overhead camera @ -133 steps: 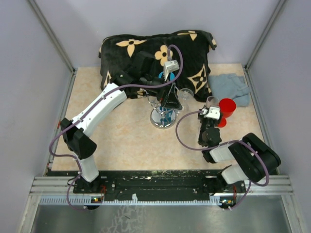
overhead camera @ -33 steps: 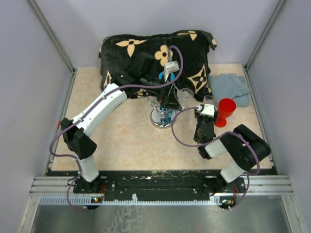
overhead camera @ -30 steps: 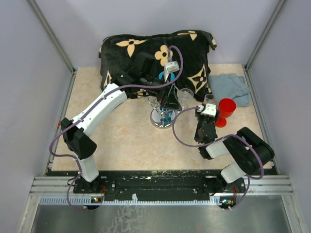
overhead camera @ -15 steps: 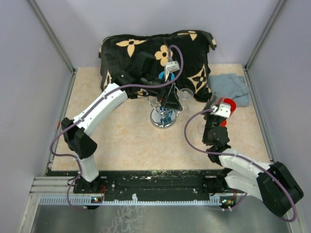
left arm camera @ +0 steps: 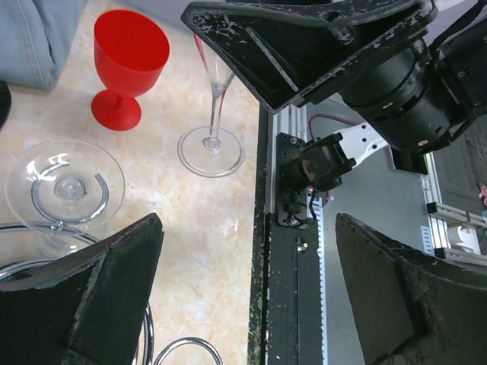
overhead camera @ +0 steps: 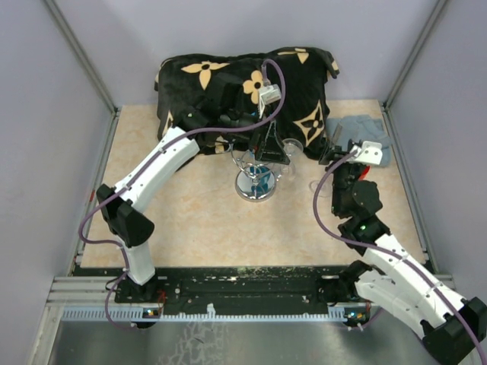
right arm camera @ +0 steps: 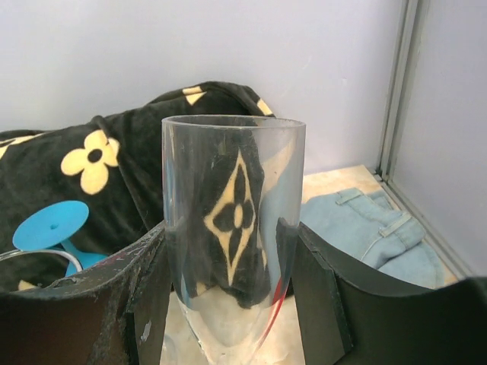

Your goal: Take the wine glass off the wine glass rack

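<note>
The wine glass rack stands mid-table on its shiny round base, and its wire loops show low in the left wrist view. A clear wine glass hangs upside down on a loop, and a blue one hangs behind it. My left gripper hovers over the rack, open and empty. Right of the rack, my right gripper is shut on the bowl of a clear flute glass. The flute's foot hangs above the table.
A red goblet stands just behind the flute. A black cushion with tan flowers lies along the back wall, and a blue cloth lies at the back right. The table's front rail is near.
My right arm has swung out to the right and stretched forward, and its gripper, still around the flute, now sits a little farther back and right. The left gripper has risen slightly over the rack.
</note>
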